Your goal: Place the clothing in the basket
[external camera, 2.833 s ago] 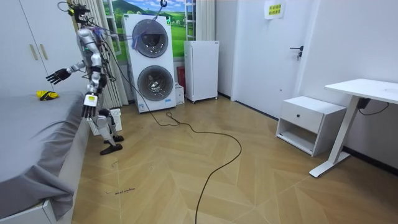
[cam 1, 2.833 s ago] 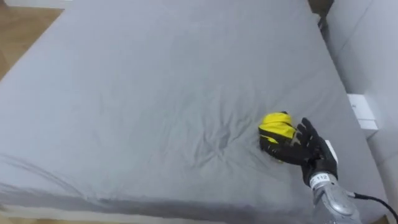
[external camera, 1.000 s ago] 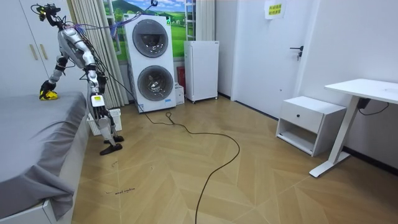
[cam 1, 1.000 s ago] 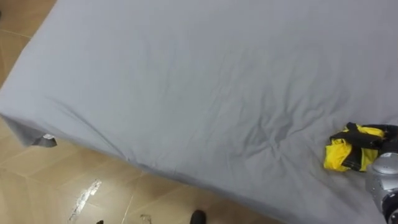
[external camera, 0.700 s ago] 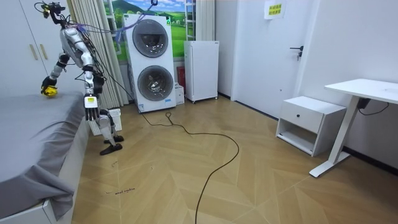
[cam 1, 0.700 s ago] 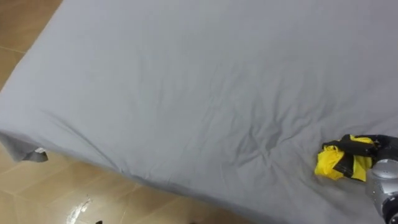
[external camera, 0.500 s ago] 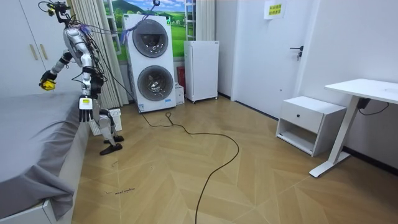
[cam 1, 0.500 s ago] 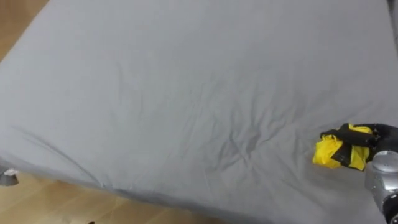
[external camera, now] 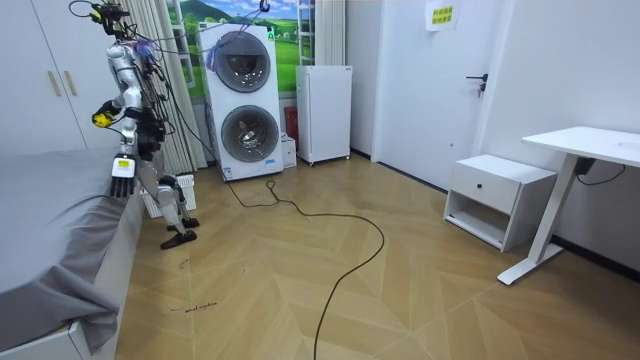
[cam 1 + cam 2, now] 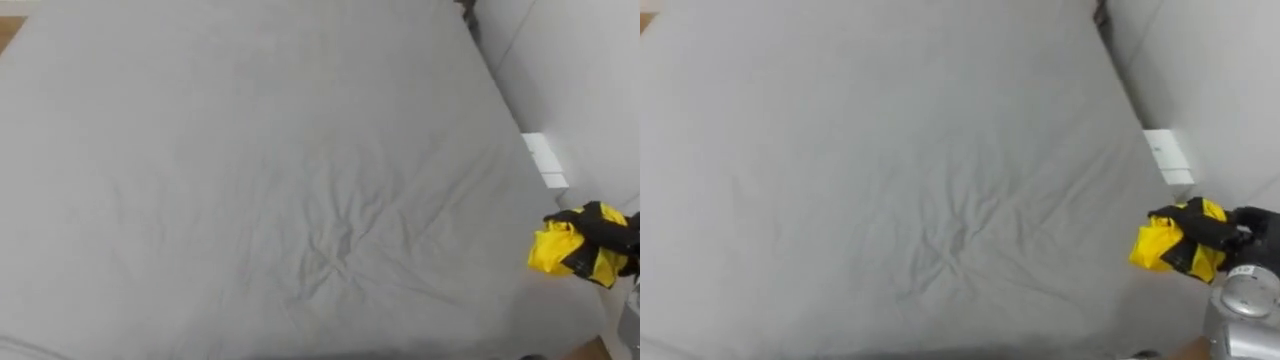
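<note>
The yellow garment is bunched into a tight wad in the robot's right hand, at the right edge of the eye views. The black fingers curl over the top of the wad and clamp it, so the cloth is gathered in one lump with no loose end hanging. I judge that this is the point of the grasp: a compact bundle will not drag or catch on the way to the basket.

The garment is held in the air, off the grey bed, out past the mattress's near right corner. In the room view it sits at about chest height, close to the body, which suits carrying rather than reaching. The sheet itself is bare except for a knot of creases near its middle. A small white box sits on the wall just beyond the bed's right side.

The robot stands upright at the far end of the bed, with a stacked washer and dryer to the room view's right of it. Its left hand hangs idle at its side by the mattress edge; it is too small there to tell its state.

The pickup looks done. What remains, as I judge it, is to turn from the bed, find the basket and drop the wad in.
</note>
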{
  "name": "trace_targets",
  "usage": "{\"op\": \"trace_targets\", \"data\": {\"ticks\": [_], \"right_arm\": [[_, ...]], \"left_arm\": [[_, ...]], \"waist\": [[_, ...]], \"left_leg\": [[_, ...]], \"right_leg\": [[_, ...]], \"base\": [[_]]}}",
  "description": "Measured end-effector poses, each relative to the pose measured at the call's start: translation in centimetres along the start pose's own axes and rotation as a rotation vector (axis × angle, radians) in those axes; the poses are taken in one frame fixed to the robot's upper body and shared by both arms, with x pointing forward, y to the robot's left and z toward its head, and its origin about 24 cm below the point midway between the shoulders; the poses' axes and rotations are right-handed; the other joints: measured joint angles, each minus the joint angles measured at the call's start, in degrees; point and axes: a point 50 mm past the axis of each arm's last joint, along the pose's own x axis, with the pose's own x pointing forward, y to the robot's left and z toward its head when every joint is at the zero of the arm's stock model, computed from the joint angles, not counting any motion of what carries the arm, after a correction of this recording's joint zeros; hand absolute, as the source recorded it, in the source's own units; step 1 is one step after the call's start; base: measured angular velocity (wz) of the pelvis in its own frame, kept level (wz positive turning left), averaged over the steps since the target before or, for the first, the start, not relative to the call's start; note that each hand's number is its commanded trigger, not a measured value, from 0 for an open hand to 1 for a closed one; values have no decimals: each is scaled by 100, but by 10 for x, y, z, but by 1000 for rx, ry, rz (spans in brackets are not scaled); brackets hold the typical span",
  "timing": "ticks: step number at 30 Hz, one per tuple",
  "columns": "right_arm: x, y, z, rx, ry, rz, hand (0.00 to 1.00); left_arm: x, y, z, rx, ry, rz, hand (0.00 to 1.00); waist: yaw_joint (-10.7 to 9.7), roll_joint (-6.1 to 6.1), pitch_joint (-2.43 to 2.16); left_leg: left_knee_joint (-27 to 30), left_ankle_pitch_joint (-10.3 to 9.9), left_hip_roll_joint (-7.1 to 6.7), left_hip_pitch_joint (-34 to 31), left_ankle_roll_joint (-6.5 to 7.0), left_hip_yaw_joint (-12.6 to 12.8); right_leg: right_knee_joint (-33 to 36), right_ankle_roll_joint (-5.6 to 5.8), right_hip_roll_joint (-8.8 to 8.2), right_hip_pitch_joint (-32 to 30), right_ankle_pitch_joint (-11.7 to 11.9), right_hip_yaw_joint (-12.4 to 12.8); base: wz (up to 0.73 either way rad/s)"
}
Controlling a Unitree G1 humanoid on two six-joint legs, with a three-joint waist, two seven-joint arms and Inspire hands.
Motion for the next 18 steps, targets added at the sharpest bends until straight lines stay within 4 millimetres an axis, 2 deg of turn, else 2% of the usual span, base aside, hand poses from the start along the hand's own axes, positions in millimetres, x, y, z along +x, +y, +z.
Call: {"op": "trace_targets", "data": {"ticks": [3, 7, 10, 13, 14, 15, 18], "right_arm": [[-3, -5, -8, -8, 14, -9, 100], [-11, -20, -34, -18, 83, -44, 100], [-20, -18, -53, 10, 149, -42, 100], [-26, -21, -79, 31, 257, -52, 100], [-29, -25, -88, 45, 294, -70, 100], [-32, -29, -93, 51, 311, -82, 100], [-32, -31, -94, 54, 315, -89, 100]], "left_arm": [[-1, 1, -7, 0, 39, 4, 0], [-1, 2, -11, 28, 58, 7, 0], [-2, 5, -18, 39, 93, 14, 0], [-4, 7, -25, 55, 112, 20, 0], [-4, 7, -25, 64, 111, 19, 0], [-4, 6, -26, 69, 113, 16, 0], [-6, 5, -36, 72, 161, 12, 0]], "waist": [[-38, 31, 16], [-112, 35, 23], [-215, 47, 39], [-334, 126, 89], [-392, 175, 119], [-406, 245, 127], [-524, 391, 104]], "left_leg": [[-30, -24, 24, 133, -36, 143], [-28, -24, 22, 152, -37, 184], [-28, -31, 49, 206, -48, 323], [-16, -60, 68, 220, -92, 351], [-19, -71, 65, 193, -95, 360], [-19, -80, 73, 155, -95, 377], [-18, -80, 76, 122, -95, 383]], "right_leg": [[-4, -2, 47, 27, 1, 271], [-14, -5, 53, 25, 2, 331], [-14, -21, 84, 28, 11, 478], [-42, -25, 106, 24, 5, 564], [-53, -21, 108, -5, -26, 587], [-19, -20, 128, -85, -25, 678], [7, -16, 144, -201, 25, 856]], "base": [[-40], [-10], [-25], [-16], [-11], [-22], [-41]]}}
